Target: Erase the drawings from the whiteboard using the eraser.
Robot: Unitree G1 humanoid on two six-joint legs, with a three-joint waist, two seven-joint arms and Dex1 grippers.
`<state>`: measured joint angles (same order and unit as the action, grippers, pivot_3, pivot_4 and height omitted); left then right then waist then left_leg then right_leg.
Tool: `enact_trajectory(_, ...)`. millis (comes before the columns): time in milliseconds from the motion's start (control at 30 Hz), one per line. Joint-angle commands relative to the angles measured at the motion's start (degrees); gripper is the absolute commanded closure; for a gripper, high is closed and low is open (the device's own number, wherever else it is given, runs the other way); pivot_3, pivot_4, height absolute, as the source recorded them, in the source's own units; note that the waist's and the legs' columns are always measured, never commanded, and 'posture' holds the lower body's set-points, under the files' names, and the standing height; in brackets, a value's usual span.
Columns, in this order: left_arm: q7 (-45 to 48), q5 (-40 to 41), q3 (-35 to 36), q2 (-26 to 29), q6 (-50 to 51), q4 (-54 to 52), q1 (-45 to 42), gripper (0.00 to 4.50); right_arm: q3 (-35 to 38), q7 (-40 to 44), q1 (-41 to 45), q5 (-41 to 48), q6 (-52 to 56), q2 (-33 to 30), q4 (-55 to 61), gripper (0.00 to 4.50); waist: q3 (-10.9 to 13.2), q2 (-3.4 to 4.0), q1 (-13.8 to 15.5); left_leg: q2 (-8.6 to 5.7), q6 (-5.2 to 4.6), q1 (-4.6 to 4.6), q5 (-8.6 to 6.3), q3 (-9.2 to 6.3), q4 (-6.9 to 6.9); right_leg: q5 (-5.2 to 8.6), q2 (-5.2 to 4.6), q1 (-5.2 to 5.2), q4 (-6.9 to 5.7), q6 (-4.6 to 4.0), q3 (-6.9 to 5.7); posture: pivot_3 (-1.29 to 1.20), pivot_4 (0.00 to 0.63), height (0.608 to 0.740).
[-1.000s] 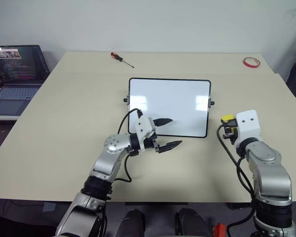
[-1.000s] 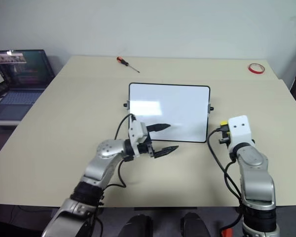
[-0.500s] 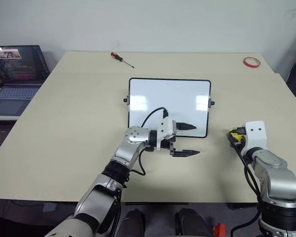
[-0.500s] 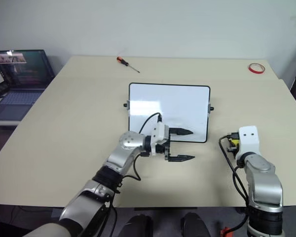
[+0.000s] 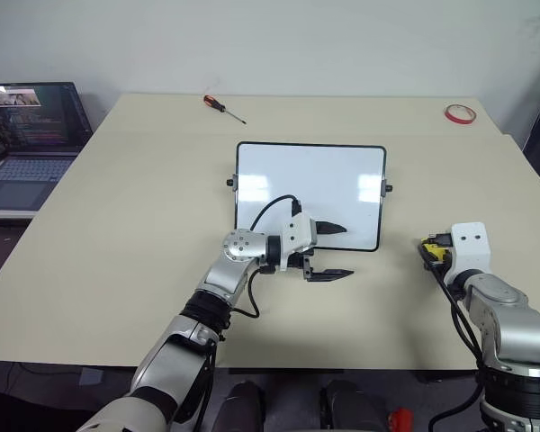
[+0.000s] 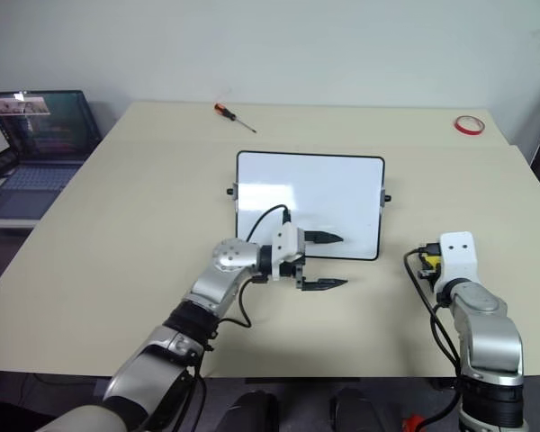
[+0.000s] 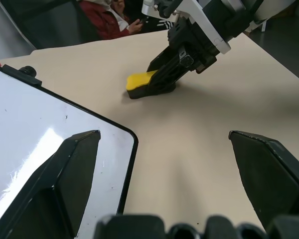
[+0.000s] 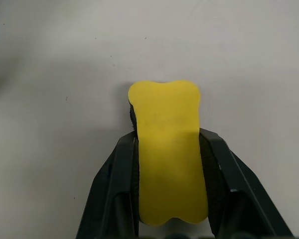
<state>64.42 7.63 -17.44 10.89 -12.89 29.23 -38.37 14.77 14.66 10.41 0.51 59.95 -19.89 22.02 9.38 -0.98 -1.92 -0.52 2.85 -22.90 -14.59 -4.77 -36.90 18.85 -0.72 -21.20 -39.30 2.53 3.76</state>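
The left arm reaches across the middle, elbow bent, its wrist turned so the left tool (image 5: 329, 249) points level toward the robot's right, its two black fingers (image 7: 65, 189) spread wide apart with nothing between them. The right arm is bent at the side, its right tool (image 8: 169, 149) angled downward and forward, fingers clamped on the eraser (image 8: 168, 149).

Office/lab — laptop (image 5: 27, 135), beige table (image 5: 117, 234), screwdriver (image 5: 223, 108)

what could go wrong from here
The right claw is shut on the eraser, which is down on the table beside the whiteboard; dragging it could snag on the board's frame. The open left claw straddles the board's near edge and could nudge the board.
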Motion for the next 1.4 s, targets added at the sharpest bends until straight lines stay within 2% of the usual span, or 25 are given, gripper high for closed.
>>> enact_trajectory(33,-0.2,0.5,1.3,-0.1,-0.5,-1.2,-1.3,0.0,1.3,-0.5,0.5,1.3,-0.4,-0.5,-0.3,2.51,0.0,0.0,0.0,0.0,0.0,0.0,0.0,0.0,-0.01,0.0,0.0,0.0,-0.01,0.0,0.0,0.0,0.15,0.74)
enact_trajectory(67,-0.2,0.5,1.3,0.0,-0.4,-1.3,-1.3,0.0,1.3,-0.6,0.5,1.4,-0.5,-0.6,-0.4,2.34,0.0,0.0,0.0,0.0,0.0,0.0,0.0,0.0,-0.01,0.0,0.0,0.0,-0.03,0.0,0.0,0.0,0.15,0.74)
enact_trajectory(267,-0.2,0.5,1.4,0.1,-0.4,-1.1,-1.6,0.0,1.9,-1.7,0.7,1.8,-0.5,-0.8,-1.0,0.16,0.0,0.0,0.0,0.0,0.0,0.02,0.0,0.01,-0.03,0.0,0.0,-0.01,-0.08,0.0,0.02,0.0,0.15,0.74)
enact_trajectory(300,-0.2,0.5,1.4,0.1,-0.4,-1.0,-1.6,0.0,1.9,-1.8,0.7,1.8,-0.6,-0.9,-1.0,0.04,0.0,0.0,-0.1,0.0,0.0,0.03,0.0,0.01,-0.03,0.0,0.01,-0.01,-0.09,0.0,0.02,0.0,0.15,0.74)
enact_trajectory(467,-0.1,1.6,2.3,1.0,1.6,-3.6,-0.7,0.0,2.7,-2.3,0.5,1.8,-0.9,-1.5,-0.2,0.04,0.0,0.0,-0.1,0.0,0.0,0.04,0.0,0.02,-0.05,0.0,0.01,-0.01,-0.15,0.0,0.03,0.0,0.15,0.74)
enact_trajectory(600,-1.8,3.9,5.1,4.4,7.1,-12.7,3.6,0.0,5.9,-3.6,1.1,3.7,1.3,1.1,4.1,0.04,0.0,0.0,-0.3,0.03,0.0,0.03,0.0,0.06,-0.03,0.0,0.01,-0.07,-0.18,0.0,0.09,0.0,0.15,0.74)
enact_trajectory(733,-10.6,4.9,10.5,8.1,15.6,-26.7,9.9,0.0,8.7,-4.6,1.7,6.9,6.1,4.9,14.4,0.04,0.0,0.05,-0.7,0.13,0.0,0.02,0.0,0.06,-0.02,0.01,-0.11,-0.18,-0.29,-0.01,0.18,0.0,0.15,0.74)
enact_trajectory(833,-18.8,6.0,13.3,7.2,23.3,-37.1,14.6,0.0,10.2,-5.2,0.5,7.8,7.9,5.9,20.0,0.04,0.0,0.04,-0.4,0.1,0.0,0.0,0.0,0.01,-0.06,0.01,-0.18,-0.15,-0.29,-0.01,0.16,0.0,0.15,0.74)
enact_trajectory(933,-24.7,5.6,14.4,5.9,27.0,-42.6,17.6,0.0,11.9,-5.9,0.0,8.4,7.5,6.6,22.0,0.04,0.0,0.02,0.3,0.05,0.01,0.03,0.0,-0.01,-0.09,0.01,-0.22,-0.06,-0.25,-0.01,0.13,0.0,0.15,0.74)
enact_trajectory(1033,-33.9,3.0,16.6,3.1,27.1,-46.8,22.3,0.0,13.1,-5.7,-4.4,7.7,0.2,7.0,23.4,0.04,0.0,0.01,0.3,0.02,0.01,0.03,0.01,-0.01,-0.08,0.02,-0.26,-0.03,-0.21,0.0,0.13,0.0,0.15,0.74)
enact_trajectory(1167,-44.5,-2.6,18.5,0.2,24.1,-49.3,29.0,0.0,12.2,-4.6,-15.1,5.8,-17.8,8.2,24.3,0.04,0.0,0.02,0.2,0.05,0.01,0.06,0.0,0.02,0.0,0.02,-0.26,-0.05,-0.17,0.0,0.15,0.0,0.15,0.74)
enact_trajectory(1400,-53.9,-7.8,19.1,-3.1,20.2,-52.1,41.5,0.0,6.5,-6.8,-30.7,1.2,-38.4,13.5,22.6,0.04,-0.1,0.03,0.1,0.08,0.02,0.26,0.0,0.13,-0.03,0.02,-0.26,0.08,-0.23,0.01,0.21,0.0,0.15,0.74)
